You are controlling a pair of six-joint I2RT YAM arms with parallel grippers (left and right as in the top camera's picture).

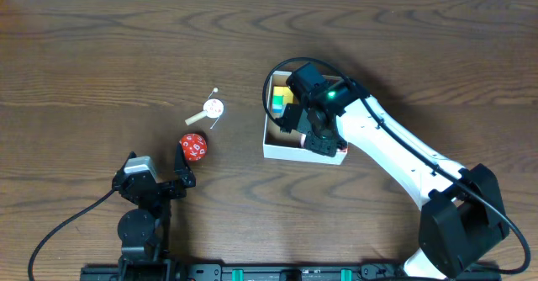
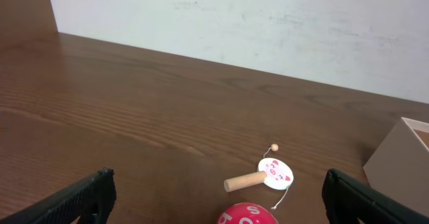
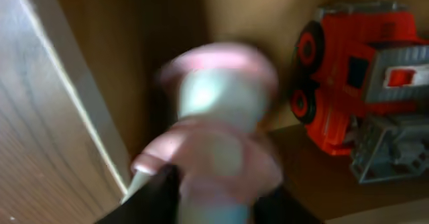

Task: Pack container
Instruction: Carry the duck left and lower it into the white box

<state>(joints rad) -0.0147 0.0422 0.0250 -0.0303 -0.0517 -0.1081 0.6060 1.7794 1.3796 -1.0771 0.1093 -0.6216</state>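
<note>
Jaws of the left gripper (image 1: 156, 170) stand wide apart and empty at the near edge of the table (image 1: 84, 62). Just beyond lies a red ball (image 1: 194, 146), its white characters cut off and unreadable. Farther is a white-faced drum toy (image 1: 213, 108) with illegible pink marks. To the right is the container (image 1: 294, 152), with the right gripper (image 1: 304, 119) inside, against a blurred pink toy (image 3: 221, 117). Whether it grips cannot be told. An orange truck (image 3: 355, 83) lies beside.
</note>
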